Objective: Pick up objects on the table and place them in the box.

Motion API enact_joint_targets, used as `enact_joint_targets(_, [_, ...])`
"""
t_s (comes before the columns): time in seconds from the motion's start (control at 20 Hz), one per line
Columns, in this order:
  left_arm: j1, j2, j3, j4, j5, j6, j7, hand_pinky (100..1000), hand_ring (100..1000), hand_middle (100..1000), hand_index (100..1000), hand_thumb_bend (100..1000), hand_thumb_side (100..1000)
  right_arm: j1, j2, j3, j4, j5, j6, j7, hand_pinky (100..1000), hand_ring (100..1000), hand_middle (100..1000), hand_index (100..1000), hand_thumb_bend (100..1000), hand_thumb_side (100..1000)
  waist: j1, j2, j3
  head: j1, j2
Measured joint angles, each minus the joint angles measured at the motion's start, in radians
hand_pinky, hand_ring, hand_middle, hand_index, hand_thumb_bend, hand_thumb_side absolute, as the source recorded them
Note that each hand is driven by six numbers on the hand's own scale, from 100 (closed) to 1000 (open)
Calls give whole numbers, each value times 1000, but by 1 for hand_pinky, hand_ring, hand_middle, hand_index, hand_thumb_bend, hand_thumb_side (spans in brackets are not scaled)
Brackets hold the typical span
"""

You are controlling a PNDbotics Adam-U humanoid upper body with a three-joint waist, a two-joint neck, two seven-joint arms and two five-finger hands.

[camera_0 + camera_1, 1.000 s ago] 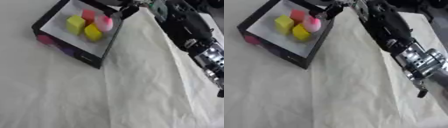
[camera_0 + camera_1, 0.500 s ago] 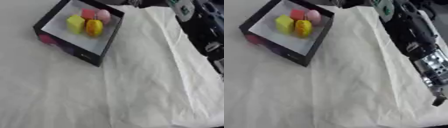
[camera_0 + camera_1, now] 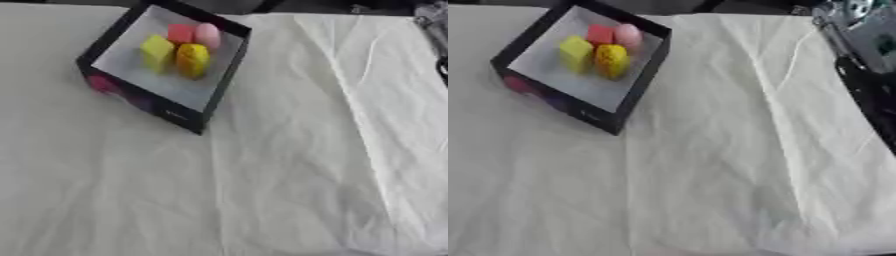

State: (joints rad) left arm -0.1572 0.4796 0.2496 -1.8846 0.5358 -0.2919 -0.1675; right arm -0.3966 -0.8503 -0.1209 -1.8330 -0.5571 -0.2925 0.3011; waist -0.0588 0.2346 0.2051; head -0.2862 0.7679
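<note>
Four coloured pieces (image 3: 184,47) are gathered inside the black box (image 3: 219,85), as tasked; the right arm (image 3: 868,65) is seen, hand state undeterminable.

Creased white cloth (image 3: 289,165) across the whole table, folds running toward the near edge.

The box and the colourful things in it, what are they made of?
The box looks like cardboard: thin, straight black walls, a pale flat floor, matte. The yellow block, orange piece, red block and pink piece look like foam or soft plastic, with dull solid colour and no shine; the views cannot settle which.
</note>
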Motion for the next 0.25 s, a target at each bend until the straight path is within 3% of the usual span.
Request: enact_joint_targets(0.25, [-2, -19, 5, 18, -1, 7, 2, 747, 660, 631, 736, 100, 573, 101, 108, -95, -68, -71, 108, 10, 1000, 759, 671, 831, 100, 485, 16, 0, -4, 20, 0])
